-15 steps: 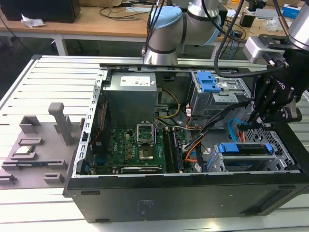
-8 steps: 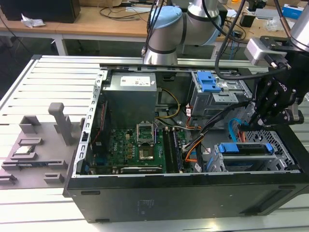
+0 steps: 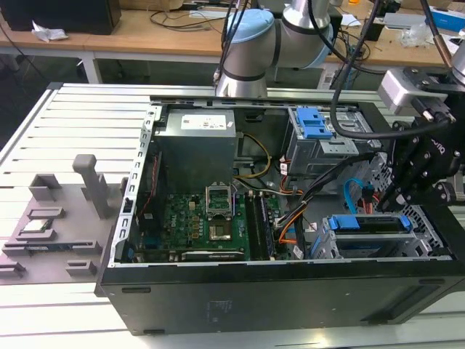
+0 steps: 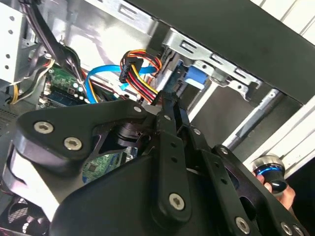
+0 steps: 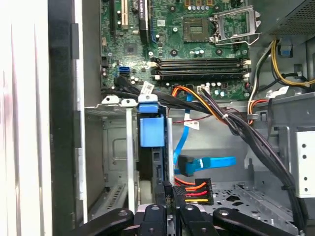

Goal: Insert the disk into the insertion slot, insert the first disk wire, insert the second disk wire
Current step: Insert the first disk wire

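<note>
Finding blue-framed flat silver disk (image 5: pixel 151 130) sitting inside perforated silver metal insertion slot (image 3: pixel 323 243). Noting black gripper (image 5: pixel 172 194) pressing its fingers together just beside black connector (image 5: pixel 197 189) trailing red, orange and yellow wires, bright blue flat cable (image 5: pixel 206 163) crowding nearby.

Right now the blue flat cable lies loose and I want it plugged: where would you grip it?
Probably by its blocky black plug, across the broad faces, coming from the open side of the case; the ribbon behind it is thin and would flex.
</note>
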Robot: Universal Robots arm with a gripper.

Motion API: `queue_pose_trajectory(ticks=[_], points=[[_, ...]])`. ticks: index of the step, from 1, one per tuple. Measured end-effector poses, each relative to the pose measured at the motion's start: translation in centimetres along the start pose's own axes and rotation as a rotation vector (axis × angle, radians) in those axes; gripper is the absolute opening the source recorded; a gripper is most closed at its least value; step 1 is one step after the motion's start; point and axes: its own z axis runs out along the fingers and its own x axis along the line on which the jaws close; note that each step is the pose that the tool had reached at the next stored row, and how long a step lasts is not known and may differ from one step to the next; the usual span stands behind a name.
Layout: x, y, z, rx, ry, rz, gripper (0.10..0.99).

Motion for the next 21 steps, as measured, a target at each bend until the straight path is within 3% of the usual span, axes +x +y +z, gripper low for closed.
queue_pose_trajectory(ticks=[8,21], points=[[0.03,-0.54,0.62,-0.001,0.0001,0.000,0.169],[0.21,-0.63,1.70,-0.001,0.0004,0.000,0.169]])
